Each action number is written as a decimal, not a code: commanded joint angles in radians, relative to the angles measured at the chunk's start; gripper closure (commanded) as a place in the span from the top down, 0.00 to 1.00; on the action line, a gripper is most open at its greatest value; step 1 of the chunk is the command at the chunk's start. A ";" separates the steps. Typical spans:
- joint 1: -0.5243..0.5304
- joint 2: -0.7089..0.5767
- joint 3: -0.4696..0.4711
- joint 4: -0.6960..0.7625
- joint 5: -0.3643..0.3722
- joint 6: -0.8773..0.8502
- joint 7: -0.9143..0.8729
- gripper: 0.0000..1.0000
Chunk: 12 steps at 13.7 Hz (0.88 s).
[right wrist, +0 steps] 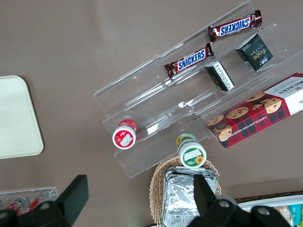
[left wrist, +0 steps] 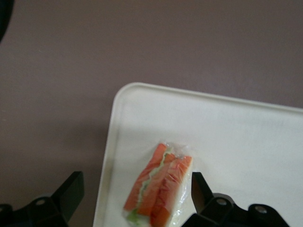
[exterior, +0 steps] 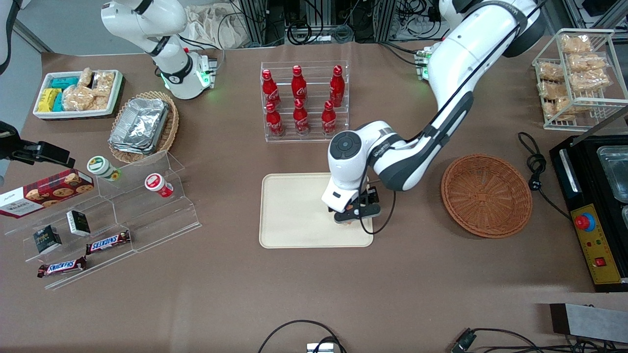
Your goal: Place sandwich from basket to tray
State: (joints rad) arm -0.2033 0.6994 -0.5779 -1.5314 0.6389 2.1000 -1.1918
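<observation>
Wrist view: sandwich (left wrist: 158,187) on tray (left wrist: 246,137) corner, below wide-spread fingers (left wrist: 71,191) of gripper (left wrist: 135,198); basket (exterior: 485,195) out of view.

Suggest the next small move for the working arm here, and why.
Probably lift the gripper further up and away. The sandwich already lies on the tray, the basket is empty, and the fingers stand open well above the sandwich.

Brown-covered table (exterior: 304,289), perhaps cloth-topped.

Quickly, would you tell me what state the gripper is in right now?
Gripper: open over the tray, fingers apart, well above the sandwich.
</observation>
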 commanded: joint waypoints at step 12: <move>0.261 -0.304 0.000 0.030 -0.213 -0.184 0.209 1.00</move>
State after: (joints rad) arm 0.0386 0.4157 -0.5739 -1.5182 0.4484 1.9584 -1.0124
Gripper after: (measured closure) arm 0.000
